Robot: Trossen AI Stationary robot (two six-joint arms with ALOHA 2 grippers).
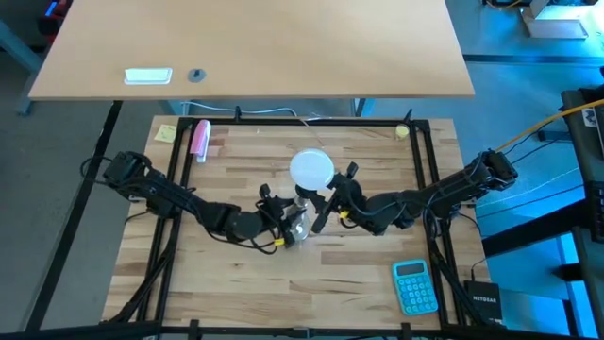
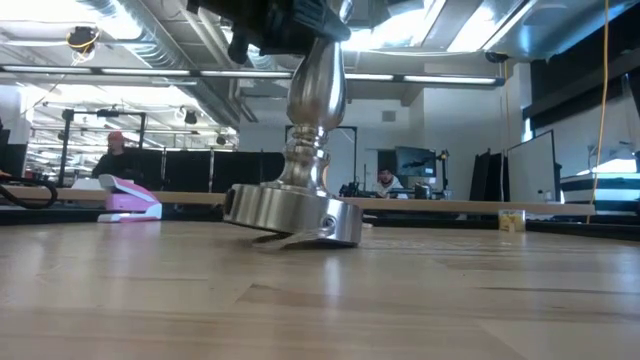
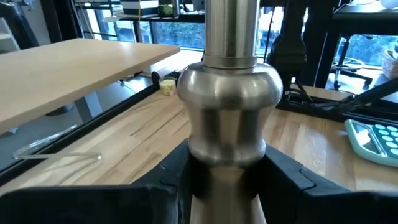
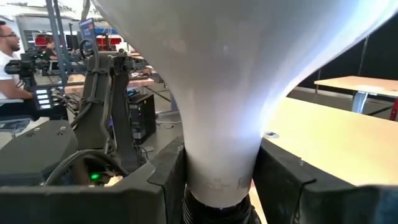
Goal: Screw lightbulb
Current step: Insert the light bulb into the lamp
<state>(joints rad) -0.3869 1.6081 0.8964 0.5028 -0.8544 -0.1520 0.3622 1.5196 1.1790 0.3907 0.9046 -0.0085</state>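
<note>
The white lightbulb [image 1: 311, 169] stands globe-up at the table's middle, on top of the silver lamp stand [image 2: 318, 90]. Its narrow neck [image 4: 217, 155] meets the stand's black socket [image 4: 217, 211]. My left gripper [image 1: 294, 225] comes in from the left and is shut on the stand's stem. My right gripper [image 1: 326, 198] comes in from the right, higher up, and is shut on the bulb. In the low view the stand's round base [image 2: 290, 215] looks tilted, its left edge raised and its right edge low by the tabletop. My left gripper pinches the lamp stand's stem just below its rounded bulge [image 3: 227, 168] between its two fingers [image 3: 168, 186], which reach in about level from the table's left and lie across the stem. The stem stands roughly upright in the hold. My right gripper pinches the lightbulb's narrow neck [image 4: 217, 174], just above the black socket, between its two fingers [image 4: 283, 180]. The fingers reach in about level from the table's right and lie across the neck. The globe widens above them.
A blue calculator [image 1: 415, 286] lies near the front right. A pink stapler [image 1: 200, 138] and a yellow note [image 1: 166, 132] lie at the far left. A black frame [image 1: 429, 151] rims the table. People sit in the room behind [image 2: 115, 150].
</note>
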